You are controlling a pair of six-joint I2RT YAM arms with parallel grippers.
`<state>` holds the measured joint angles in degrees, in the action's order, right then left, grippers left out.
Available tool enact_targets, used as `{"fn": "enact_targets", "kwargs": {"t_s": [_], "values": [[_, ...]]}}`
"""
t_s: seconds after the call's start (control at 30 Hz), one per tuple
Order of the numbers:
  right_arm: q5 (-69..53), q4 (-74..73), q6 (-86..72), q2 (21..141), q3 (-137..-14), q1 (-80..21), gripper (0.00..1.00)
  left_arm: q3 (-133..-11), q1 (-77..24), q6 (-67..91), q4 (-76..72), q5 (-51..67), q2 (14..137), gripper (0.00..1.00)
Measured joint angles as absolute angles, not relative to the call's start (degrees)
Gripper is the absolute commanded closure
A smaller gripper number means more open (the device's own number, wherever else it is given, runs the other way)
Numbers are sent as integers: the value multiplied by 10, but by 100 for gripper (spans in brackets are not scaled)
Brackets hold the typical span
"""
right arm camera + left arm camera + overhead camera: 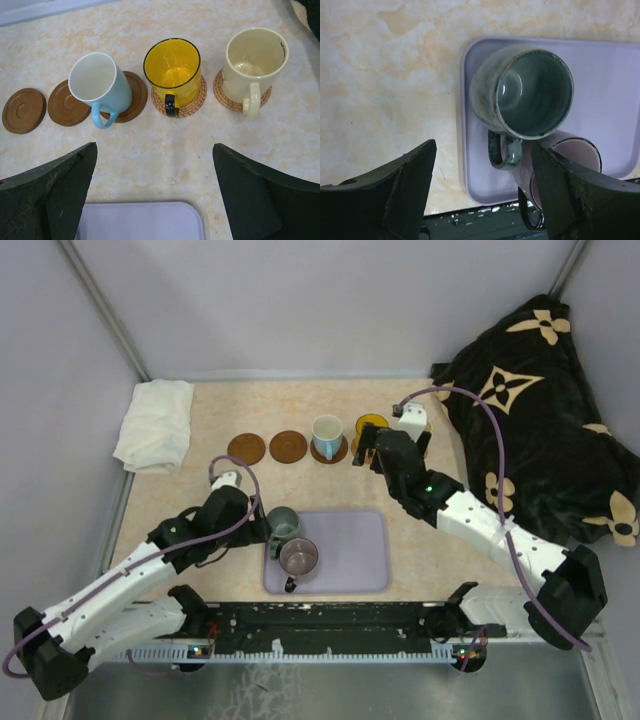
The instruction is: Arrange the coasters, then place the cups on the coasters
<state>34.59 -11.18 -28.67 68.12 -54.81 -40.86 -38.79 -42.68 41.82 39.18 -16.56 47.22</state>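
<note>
Left gripper [484, 150], jaws open, faces the dark grey-green glazed mug [532, 95] on the near lavender rectangular tray [610, 75], likely to carry it to two bare round brown coasters [246, 448] far left; right gripper [155, 150] hovers, jaws open, empty.

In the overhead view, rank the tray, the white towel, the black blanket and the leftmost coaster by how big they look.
Largest to smallest:
1. black blanket
2. tray
3. white towel
4. leftmost coaster
Tray over towel is the closest call; the other gaps are plain.
</note>
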Motion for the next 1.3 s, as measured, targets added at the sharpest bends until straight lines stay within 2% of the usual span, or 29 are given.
{"fn": "enact_targets", "kwargs": {"t_s": [0.3,0.63,0.73,1.17,1.3], "values": [[338,-121,-294,700,-548,-409,2,-427,-492,437,425,-191,541,30],[331,-121,-302,700,-547,-409,19,-432,-514,436,426,-189,588,35],[330,-120,-304,700,-541,-409,21,-433,-518,435,424,-188,596,36],[330,-125,-311,696,-533,-409,21,-433,-534,435,417,-176,644,40],[331,-125,-311,694,-533,-409,21,-433,-538,435,411,-176,668,44]]}}
